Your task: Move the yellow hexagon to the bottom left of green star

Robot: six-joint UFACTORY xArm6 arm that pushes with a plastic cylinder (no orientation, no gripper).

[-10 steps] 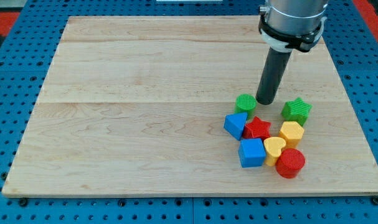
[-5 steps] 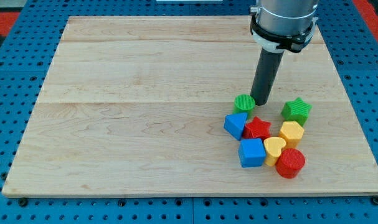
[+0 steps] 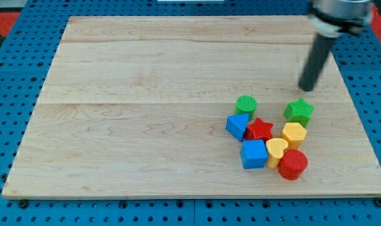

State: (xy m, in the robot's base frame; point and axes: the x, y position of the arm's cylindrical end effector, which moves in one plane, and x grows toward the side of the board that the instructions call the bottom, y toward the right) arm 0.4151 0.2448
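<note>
The yellow hexagon (image 3: 294, 134) sits on the wooden board (image 3: 146, 113) at the view's right, directly below the green star (image 3: 299, 111) and touching it. My tip (image 3: 307, 88) is above the green star, a little toward the view's top right of it, clear of all blocks. The rod is blurred.
A cluster lies left of and below the hexagon: green cylinder (image 3: 246, 105), blue triangle (image 3: 238, 126), red star (image 3: 260, 130), blue cube (image 3: 253, 154), yellow heart (image 3: 276, 150), red cylinder (image 3: 293, 164). The board's right edge is close to the star.
My tip has swung from beside the green cylinder to the view's right, now above the green star. No block has moved.
</note>
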